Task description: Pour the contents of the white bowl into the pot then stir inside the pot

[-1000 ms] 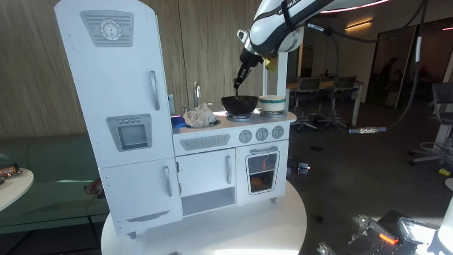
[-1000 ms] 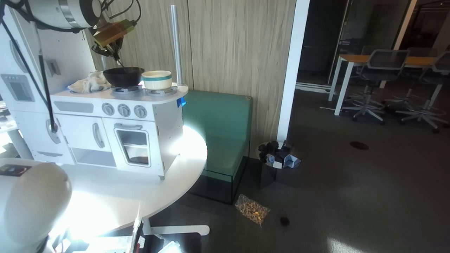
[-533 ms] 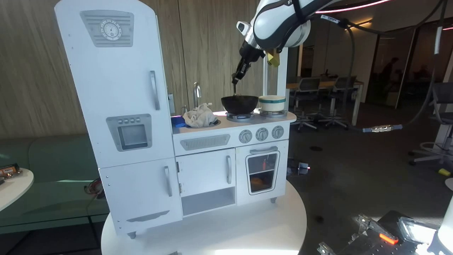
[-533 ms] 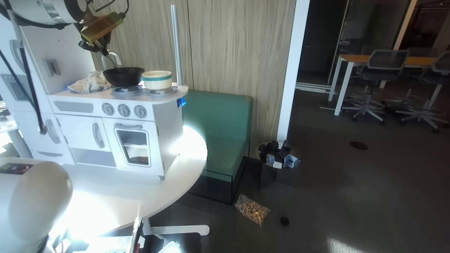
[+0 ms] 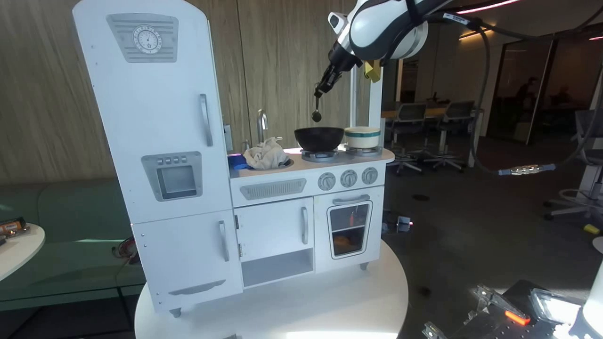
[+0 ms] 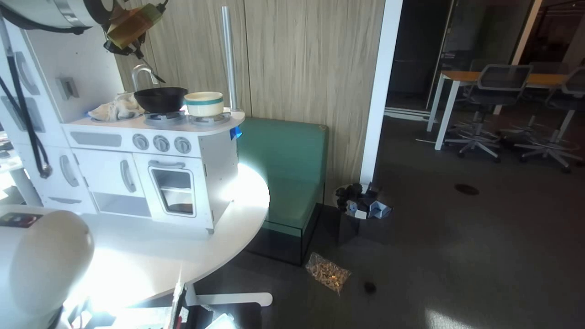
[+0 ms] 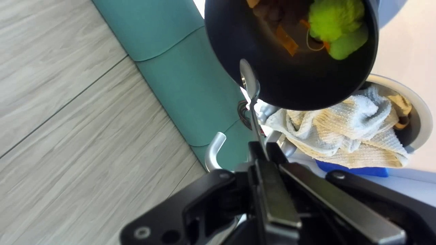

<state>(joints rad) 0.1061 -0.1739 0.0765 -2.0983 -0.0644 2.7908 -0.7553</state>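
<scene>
The dark round pot (image 5: 319, 140) stands on a burner of the toy stove in both exterior views (image 6: 160, 100). In the wrist view the pot (image 7: 293, 85) holds a bright green piece (image 7: 335, 25), orange strips and a brownish piece. The white bowl with a teal band (image 5: 362, 141) stands on the burner beside the pot, also seen in an exterior view (image 6: 204, 107); its inside is hidden. My gripper (image 7: 264, 149) is shut on the handle of a metal spoon (image 7: 250, 81). The spoon (image 5: 316, 116) hangs tilted above the pot's rim, apart from it.
A crumpled cloth (image 5: 266, 154) lies in the toy sink beside the pot, with a blue item (image 5: 238, 161) next to it. A curved faucet (image 5: 262, 125) rises behind the sink. The tall toy fridge (image 5: 155, 117) stands beyond the sink. A metal post (image 6: 228, 59) rises behind the stove.
The spoon's end was down inside the pot in the earlier frames. My gripper first shifted toward the sink side, then rose, lifting the spoon out above the rim. The pot and bowl have not moved.
</scene>
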